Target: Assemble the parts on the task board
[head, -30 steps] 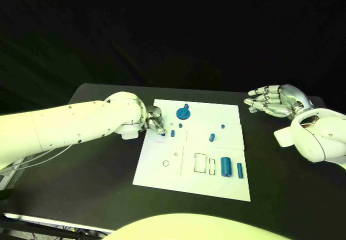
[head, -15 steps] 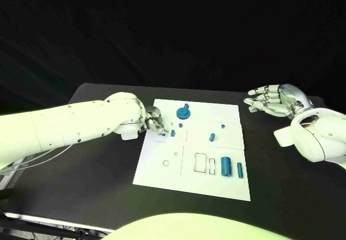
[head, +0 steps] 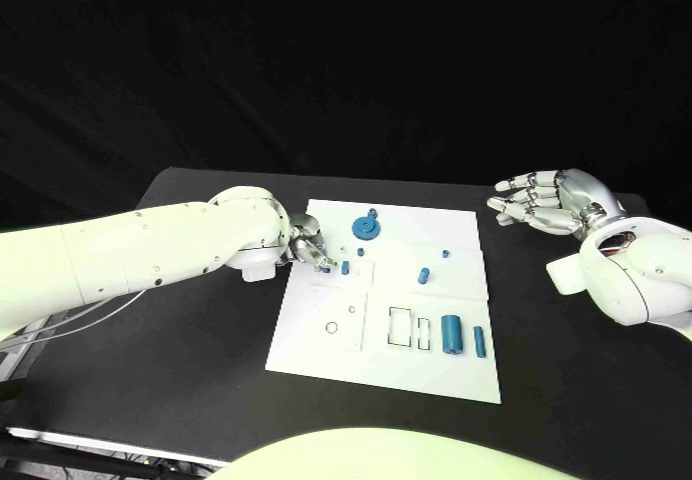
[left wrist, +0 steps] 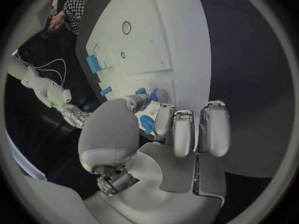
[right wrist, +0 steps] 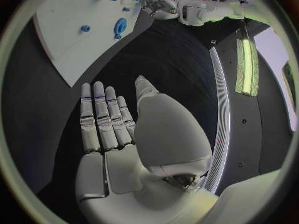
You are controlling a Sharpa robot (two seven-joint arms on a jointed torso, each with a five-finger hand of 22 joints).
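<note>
The white board is lying flat in the middle of the black surface, with small blue parts scattered over it. A round blue disc is sitting near the far edge of the board, just beyond the left robot hand. A short blue peg is standing right beside that hand's fingertips, and in the left wrist view another small blue piece is showing between the curled fingers, though whether the fingers are actually gripping it cannot be told. A further blue peg is standing toward the middle of the board, well apart from both hands, and a tiny blue stud is sitting a little beyond it. Two blue cylinders, a thick one and a thin one, are lying side by side on the near part of the board, next to two outlined rectangular slots.

The left robot hand is reaching over the board's left edge, its fingers bent downward at the board. The right robot hand is hanging above the surface off the board's far right corner, well away from every part, its fingers close together and holding nothing; the right wrist view is showing its palm open and its fingers straight.
</note>
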